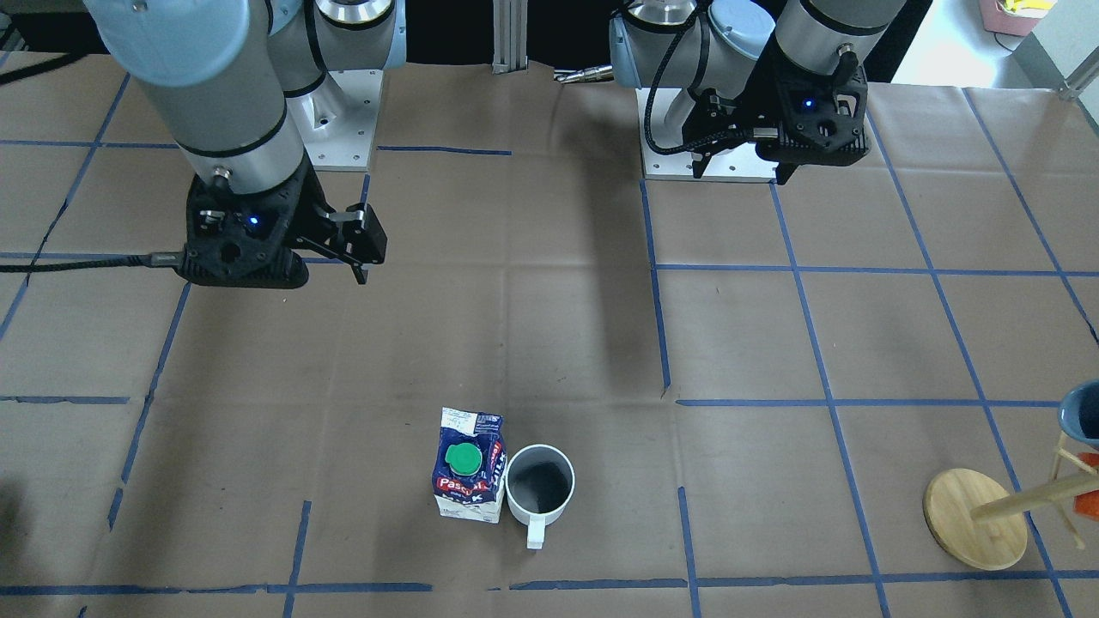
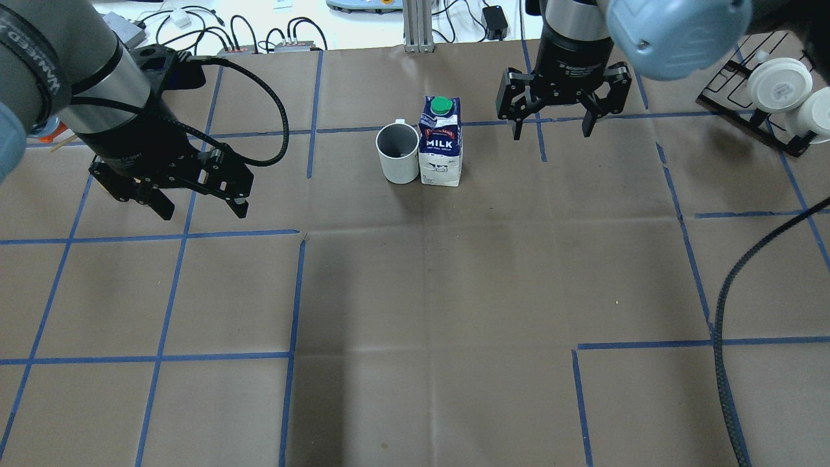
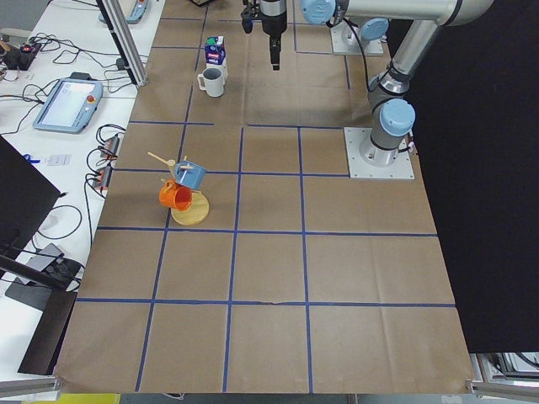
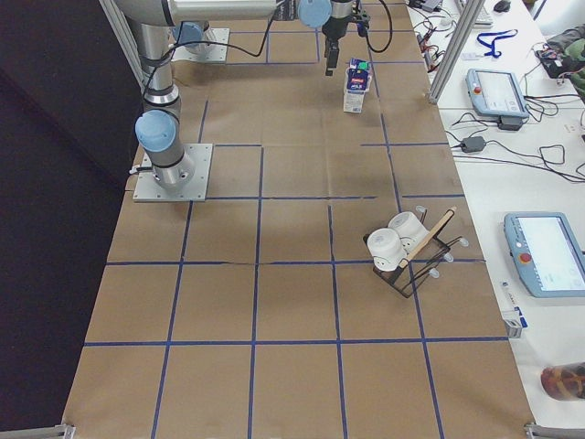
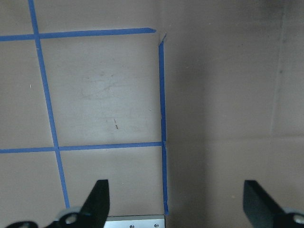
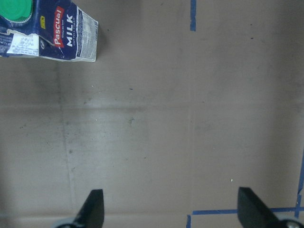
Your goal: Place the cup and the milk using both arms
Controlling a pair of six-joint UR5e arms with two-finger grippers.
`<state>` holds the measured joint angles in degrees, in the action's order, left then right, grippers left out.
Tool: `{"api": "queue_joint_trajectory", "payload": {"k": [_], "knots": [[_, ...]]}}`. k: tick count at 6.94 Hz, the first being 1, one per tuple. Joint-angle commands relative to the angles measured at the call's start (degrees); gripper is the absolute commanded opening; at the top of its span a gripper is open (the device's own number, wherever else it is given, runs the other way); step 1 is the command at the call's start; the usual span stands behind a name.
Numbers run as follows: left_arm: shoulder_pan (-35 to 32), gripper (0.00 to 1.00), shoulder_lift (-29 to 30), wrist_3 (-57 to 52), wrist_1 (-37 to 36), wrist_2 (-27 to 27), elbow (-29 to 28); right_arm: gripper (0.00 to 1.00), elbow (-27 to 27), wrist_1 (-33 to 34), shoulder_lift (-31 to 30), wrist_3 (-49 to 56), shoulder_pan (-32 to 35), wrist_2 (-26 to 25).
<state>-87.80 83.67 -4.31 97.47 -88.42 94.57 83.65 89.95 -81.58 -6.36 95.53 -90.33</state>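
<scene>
The white cup (image 2: 397,152) stands upright at the far middle of the table, its handle away from the robot. The blue-and-white milk carton (image 2: 441,146) with a green cap stands upright beside it, close against its right side. Both also show in the front view, the cup (image 1: 539,489) and the milk (image 1: 468,472). My right gripper (image 2: 551,130) is open and empty, hanging above the table to the right of the milk, which sits in the top-left corner of the right wrist view (image 6: 47,28). My left gripper (image 2: 198,198) is open and empty, well to the left of the cup, over bare paper.
A wooden mug tree (image 1: 974,515) with blue and orange mugs stands at the table's left end. A black rack with white cups (image 2: 778,84) stands at the far right. A black cable (image 2: 726,324) lies over the right side. Blue tape lines grid the brown paper.
</scene>
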Motion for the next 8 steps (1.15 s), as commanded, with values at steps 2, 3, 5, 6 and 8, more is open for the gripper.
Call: {"api": "queue_joint_trajectory", "payload": {"k": [2,3,5,6,8], "knots": [[0.0,1.0,-0.09,0.0,0.0,0.0,0.0,1.0,9.83,0.48,-8.56,2.58,-3.85,0.59],[0.0,1.0,-0.09,0.0,0.09,-0.09,0.0,1.0,11.17,4.41,-9.9,2.49,-3.42,-0.01],[0.0,1.0,-0.18,0.09,0.09,-0.09,0.0,1.0,10.66,4.45,-9.91,2.32,-3.68,-0.11],[0.0,1.0,-0.44,0.18,0.0,0.09,0.78,1.0,10.66,4.36,-10.0,2.23,-3.68,-0.11],[0.09,1.0,-0.7,0.18,-0.44,0.18,1.93,1.0,10.66,4.36,-10.0,2.32,-3.77,-0.19]]}}
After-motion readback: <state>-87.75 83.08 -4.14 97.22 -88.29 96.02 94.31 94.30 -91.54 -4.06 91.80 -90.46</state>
